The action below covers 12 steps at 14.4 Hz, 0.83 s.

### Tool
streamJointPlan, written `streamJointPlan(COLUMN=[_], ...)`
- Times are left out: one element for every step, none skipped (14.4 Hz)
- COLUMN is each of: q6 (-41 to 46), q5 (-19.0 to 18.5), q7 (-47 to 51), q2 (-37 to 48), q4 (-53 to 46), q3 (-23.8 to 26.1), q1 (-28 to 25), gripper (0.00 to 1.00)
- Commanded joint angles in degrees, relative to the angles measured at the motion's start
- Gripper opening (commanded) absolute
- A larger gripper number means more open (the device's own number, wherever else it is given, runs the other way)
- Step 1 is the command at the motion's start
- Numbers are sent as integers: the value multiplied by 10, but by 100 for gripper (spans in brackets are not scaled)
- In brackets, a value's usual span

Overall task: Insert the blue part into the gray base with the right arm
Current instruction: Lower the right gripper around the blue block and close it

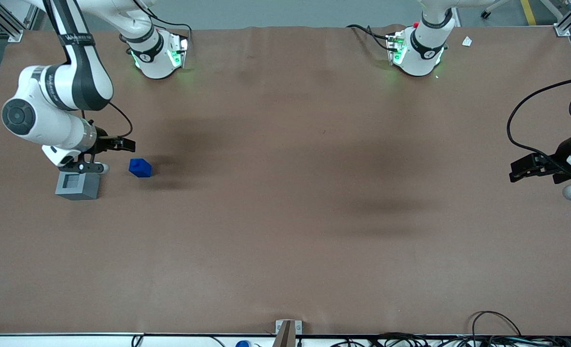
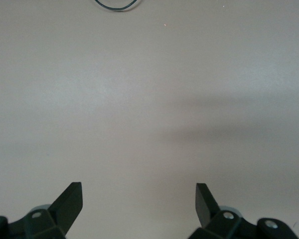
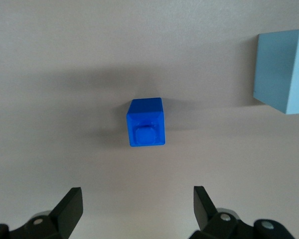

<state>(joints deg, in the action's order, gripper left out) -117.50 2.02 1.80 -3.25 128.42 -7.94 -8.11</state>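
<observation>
The blue part (image 1: 140, 167) lies on the brown table, its square stub showing in the right wrist view (image 3: 146, 122). The gray base (image 1: 78, 185) stands beside it, a short gap apart, socket facing up; one side of it shows in the right wrist view (image 3: 284, 69). The right arm's gripper (image 1: 121, 143) hovers above the table, a little farther from the front camera than the blue part and close to it. Its fingers (image 3: 70, 206) are open and empty, with the blue part ahead of them and apart from them. The right arm's wrist hangs high over the table, farther from the front camera than the gray base.
The brown table cover (image 1: 285, 217) spreads wide toward the parked arm's end. The two arm bases (image 1: 160, 53) stand at the edge farthest from the front camera. Black cables (image 1: 531, 111) lie near the parked arm. A metal bracket (image 1: 287, 330) sits at the near edge.
</observation>
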Motion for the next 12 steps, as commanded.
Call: streamJointPlan(q6=[-24, -34, -41, -50, -59, -62, -69, -80, -85, -91, -98, -101], q5=[8, 8, 8, 13, 15, 16, 18, 23, 23, 23, 23, 23], q7=[8, 8, 8, 8, 8, 8, 8, 8, 8, 8, 7, 7], q2=[-18, -27, -36, -44, -52, -60, -69, -76, -83, -90, -95, -99], q4=[7, 8, 9, 10, 10, 10, 10, 11, 11, 11, 11, 12], q3=[0, 0, 1, 1, 1, 1, 1, 1, 1, 0, 0, 0], q1=[-2, -2, -3, -4, -8, -9, -9, -12, -14, -14, -14, -14], gripper=[97, 97, 96, 96, 96, 96, 95, 94, 92, 92, 90, 89])
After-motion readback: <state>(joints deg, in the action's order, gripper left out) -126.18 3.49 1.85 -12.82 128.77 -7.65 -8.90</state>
